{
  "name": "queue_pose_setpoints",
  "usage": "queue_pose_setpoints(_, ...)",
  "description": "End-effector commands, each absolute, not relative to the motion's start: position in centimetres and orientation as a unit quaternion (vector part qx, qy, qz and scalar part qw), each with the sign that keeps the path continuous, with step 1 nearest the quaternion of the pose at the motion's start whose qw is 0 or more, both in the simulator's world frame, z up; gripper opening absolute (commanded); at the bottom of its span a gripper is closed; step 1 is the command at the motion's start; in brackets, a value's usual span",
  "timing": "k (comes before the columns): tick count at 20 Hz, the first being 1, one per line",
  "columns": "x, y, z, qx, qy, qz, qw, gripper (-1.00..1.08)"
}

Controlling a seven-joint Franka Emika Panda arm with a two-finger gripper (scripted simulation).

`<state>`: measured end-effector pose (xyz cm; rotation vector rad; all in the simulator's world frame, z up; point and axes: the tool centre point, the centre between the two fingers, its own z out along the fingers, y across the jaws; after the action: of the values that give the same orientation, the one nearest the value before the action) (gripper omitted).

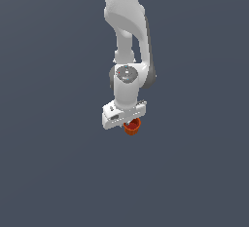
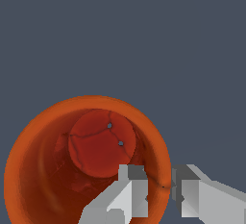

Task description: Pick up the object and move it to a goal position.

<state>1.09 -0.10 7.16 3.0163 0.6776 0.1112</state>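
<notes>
The object is a small orange-red cup (image 1: 132, 127) with a darker red inside, peeking out just under the white hand of my gripper (image 1: 129, 123) in the exterior view. The wrist view looks straight down into the cup (image 2: 91, 155). Its rim wall runs between my two grey fingers (image 2: 132, 189), one inside the cup and one outside it. My gripper (image 2: 161, 192) is shut on that rim. The hand hides the upper part of the cup in the exterior view.
A plain dark grey-blue surface (image 1: 48, 172) fills both views around the arm. No other objects, containers or edges show.
</notes>
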Motion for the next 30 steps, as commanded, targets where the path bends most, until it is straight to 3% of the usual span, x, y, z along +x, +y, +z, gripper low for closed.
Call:
queue_pose_setpoints(1, 1.1, -0.1, 7.1, 0.975, 0.219, 0.036, 0.024, -1.00)
queue_pose_setpoints(14, 1.8, 1.6, 8.2, 0.975, 0.219, 0.037, 0.024, -1.00)
queue_pose_setpoints(30, 7.0, 13.4, 15.6, 0.975, 0.219, 0.036, 0.024, -1.00)
